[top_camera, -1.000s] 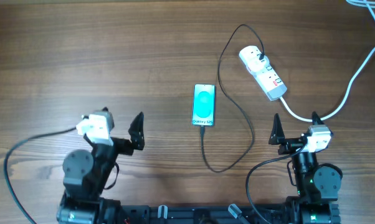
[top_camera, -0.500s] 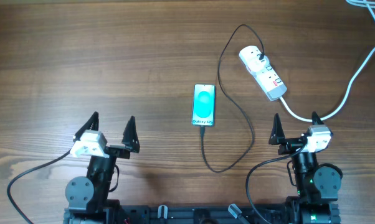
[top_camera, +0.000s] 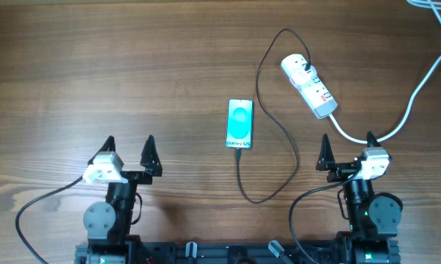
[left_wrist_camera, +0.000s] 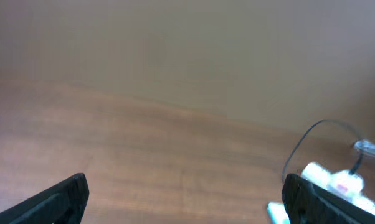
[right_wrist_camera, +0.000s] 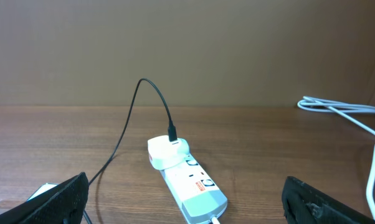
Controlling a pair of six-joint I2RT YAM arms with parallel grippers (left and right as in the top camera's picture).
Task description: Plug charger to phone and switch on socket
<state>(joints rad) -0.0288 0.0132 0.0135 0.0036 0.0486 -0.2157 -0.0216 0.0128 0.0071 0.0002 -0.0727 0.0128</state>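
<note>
The phone (top_camera: 240, 124) lies flat at the table's middle, teal screen up, lettering at its near end. The charger (top_camera: 296, 163), a thin black cable, runs from the phone's near end, loops right and up to a white adapter (top_camera: 298, 65) on the socket (top_camera: 314, 91). The socket also shows in the right wrist view (right_wrist_camera: 200, 193) and the left wrist view (left_wrist_camera: 334, 180). My left gripper (top_camera: 129, 147) (left_wrist_camera: 184, 199) is open and empty, left of the phone. My right gripper (top_camera: 347, 143) (right_wrist_camera: 184, 179) is open and empty, just short of the socket.
The socket's thick white cord (top_camera: 414, 92) (right_wrist_camera: 343, 112) curves from its near end past my right gripper to the table's far right corner. The charger's loop (top_camera: 256, 196) lies between the two arm bases.
My left arm has swung back over its base, and its gripper has turned slightly, from pointing forward and a little right to facing forward. The right arm, phone and cable have not moved.
</note>
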